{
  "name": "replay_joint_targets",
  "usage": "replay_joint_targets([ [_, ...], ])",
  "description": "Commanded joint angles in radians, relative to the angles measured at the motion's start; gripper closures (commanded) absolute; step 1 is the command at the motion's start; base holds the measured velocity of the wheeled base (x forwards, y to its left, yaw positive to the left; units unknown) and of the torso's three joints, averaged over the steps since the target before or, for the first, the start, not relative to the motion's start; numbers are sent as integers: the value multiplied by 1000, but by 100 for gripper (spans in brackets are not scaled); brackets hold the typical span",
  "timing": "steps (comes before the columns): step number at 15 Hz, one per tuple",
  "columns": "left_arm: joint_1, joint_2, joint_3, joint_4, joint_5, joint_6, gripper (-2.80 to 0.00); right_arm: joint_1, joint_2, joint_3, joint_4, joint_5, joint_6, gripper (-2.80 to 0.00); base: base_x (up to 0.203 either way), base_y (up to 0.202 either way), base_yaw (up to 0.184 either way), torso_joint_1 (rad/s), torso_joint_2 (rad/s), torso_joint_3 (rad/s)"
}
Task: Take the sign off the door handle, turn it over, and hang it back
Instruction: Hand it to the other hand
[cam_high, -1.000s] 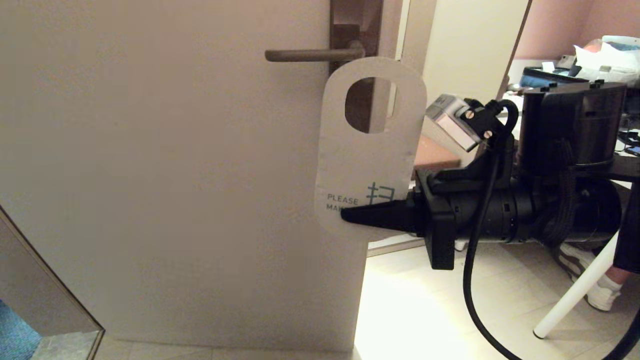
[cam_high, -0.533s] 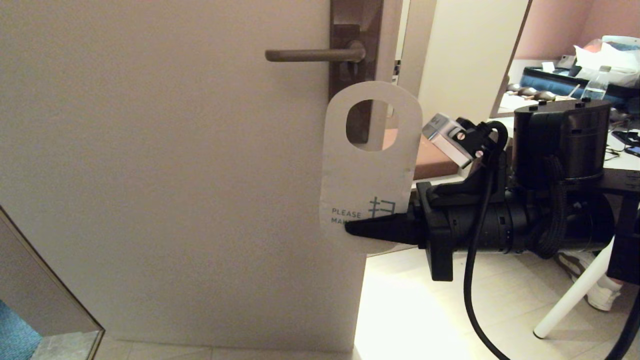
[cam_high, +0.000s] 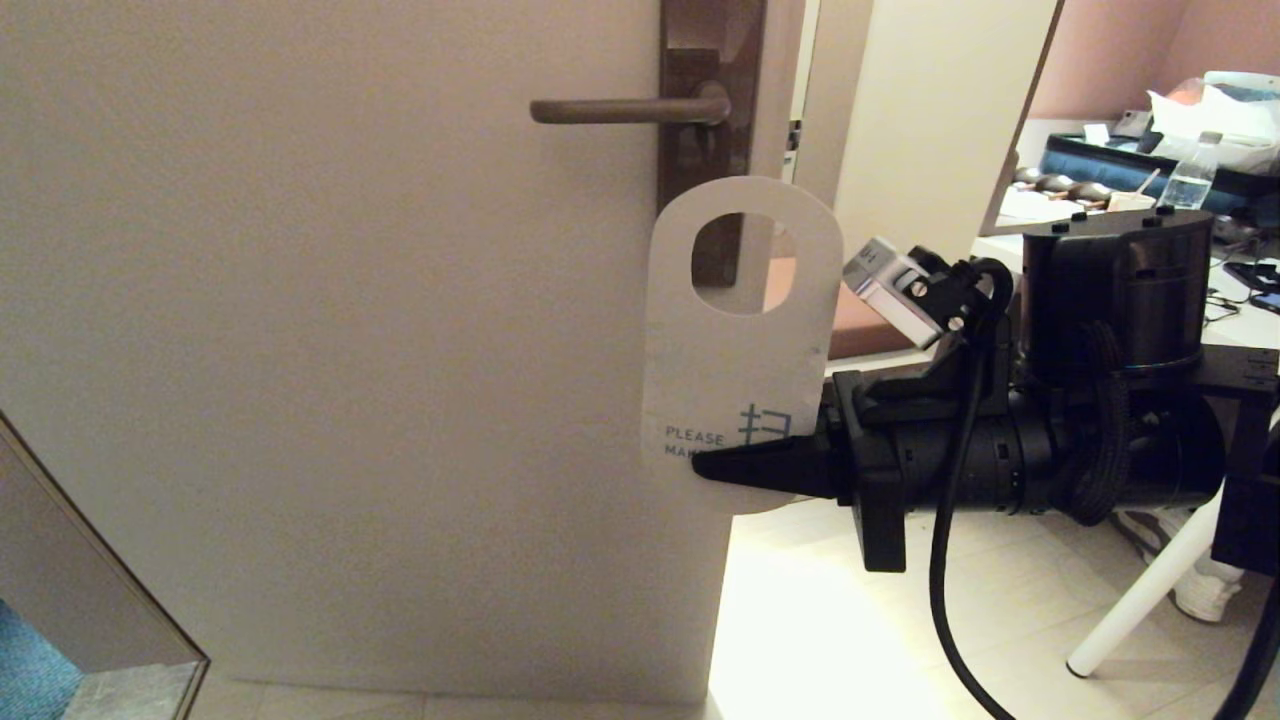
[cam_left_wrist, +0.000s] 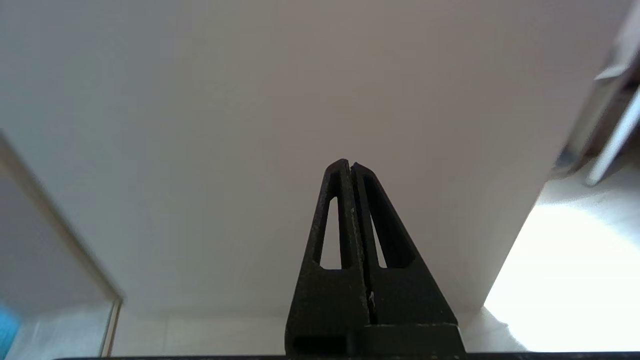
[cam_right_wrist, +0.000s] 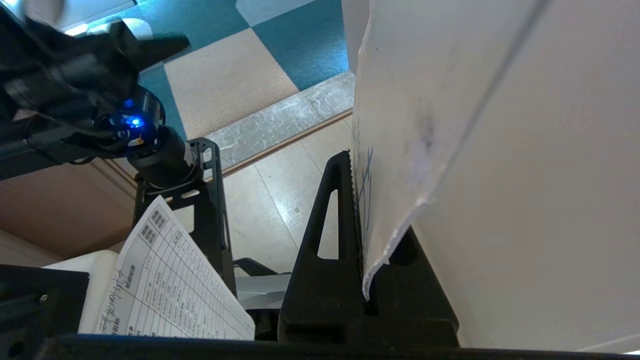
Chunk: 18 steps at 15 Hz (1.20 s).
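Left gripper: parked low facing door, fingers pressed together, holding nothing. Door handle: bare, level, sticking left from brown backplate. Sign: off handle, held upright just below it, white "PLEASE MAKE UP ROOM" side showing. Right gripper: level, reaching in from right, clamped on sign's lower edge.

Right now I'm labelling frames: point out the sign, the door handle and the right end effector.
sign (cam_high: 735, 370), head view, blank white face below the oval hole.
door handle (cam_high: 615, 110), head view, middle of the lever.
right end effector (cam_high: 712, 466), head view, fingertips clamping the sign's lower edge.
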Motion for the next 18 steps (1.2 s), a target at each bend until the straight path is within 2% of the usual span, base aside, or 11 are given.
replay_joint_targets([
  [1,0,50,-64,14,-16,0,0,0,3,-1,-2,5,0,0,0,0,0,0,0,0],
  [3,-5,151,-132,14,-48,-5,0,0,1,0,-2,6,0,0,0,0,0,0,0,0],
  [5,-44,274,-206,-5,-84,-19,0,0,3,5,-2,8,-22,0,0,0,0,0,0,0],
  [8,-164,491,-304,-105,-103,-96,0,0,2,11,-1,9,-51,0,0,0,0,0,0,0],
  [11,-230,699,-370,-260,-129,-182,0,0,0,11,-2,9,-52,0,0,0,0,0,0,0],
  [12,-244,749,-378,-326,-162,-213,0,0,0,10,-2,9,-52,0,0,0,0,0,0,0],
  [14,-258,825,-388,-428,-328,-282,0,0,1,8,-2,12,-54,0,0,0,0,0,0,0],
  [15,-260,854,-390,-453,-380,-295,0,0,1,8,-2,14,-54,0,0,0,0,0,0,0],
  [18,-261,966,-386,-561,-441,-302,0,0,3,11,-1,52,-54,0,0,0,0,0,0,0],
])
